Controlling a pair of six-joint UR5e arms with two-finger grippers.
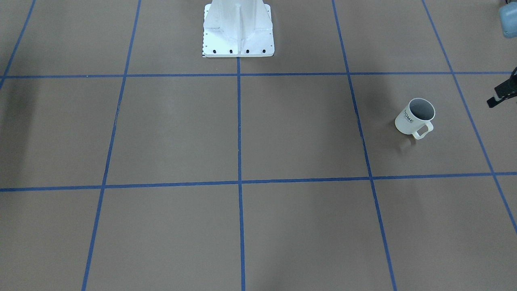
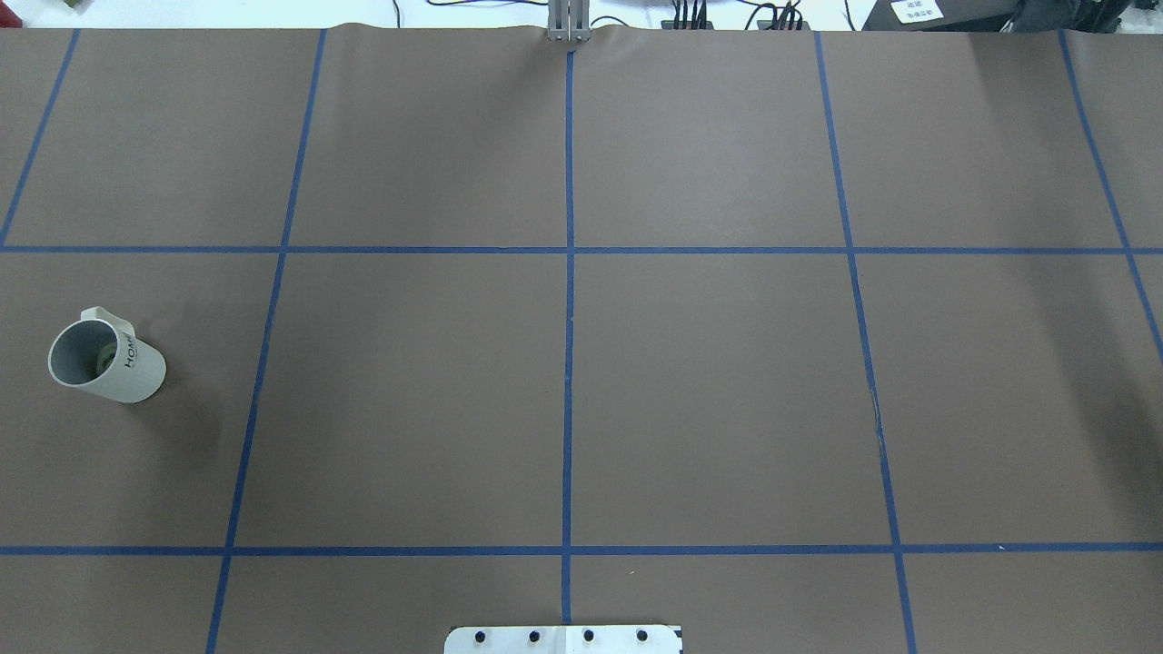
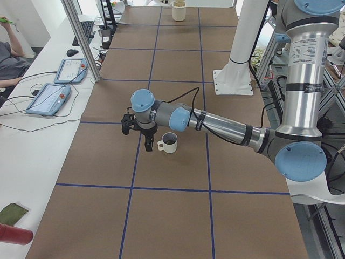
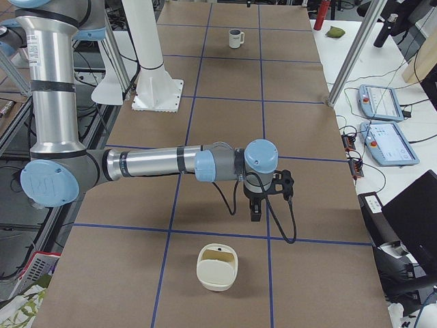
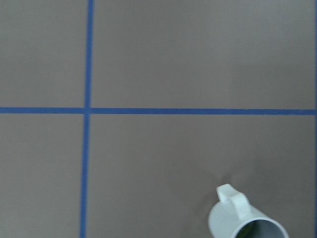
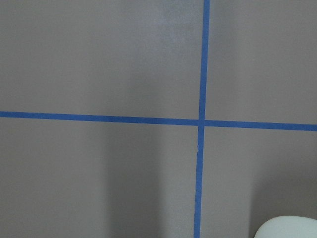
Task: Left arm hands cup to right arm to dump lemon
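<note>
The cream-white cup (image 2: pixel 127 368) with black "HOME" lettering stands upright at the table's left end, its handle (image 1: pixel 423 131) pointing away from the robot. Something dark greenish, the lemon (image 5: pixel 249 229), lies inside it, mostly hidden by the wall. In the exterior left view my left gripper (image 3: pixel 138 135) hangs high above the table near the cup (image 3: pixel 168 142), apart from it, on the operators' side; only a black piece of it (image 1: pixel 501 93) reaches the front view's right edge. My right gripper (image 4: pixel 268 199) hovers over the table's right end. I cannot tell whether either gripper is open or shut.
A cream container (image 4: pixel 217 268) sits on the table near the right gripper; its rim (image 6: pixel 287 229) shows at the right wrist view's bottom corner. The white robot base (image 1: pixel 238 30) stands at the middle of the robot's side. Tablets and cables lie on the side desk (image 3: pixel 48 97).
</note>
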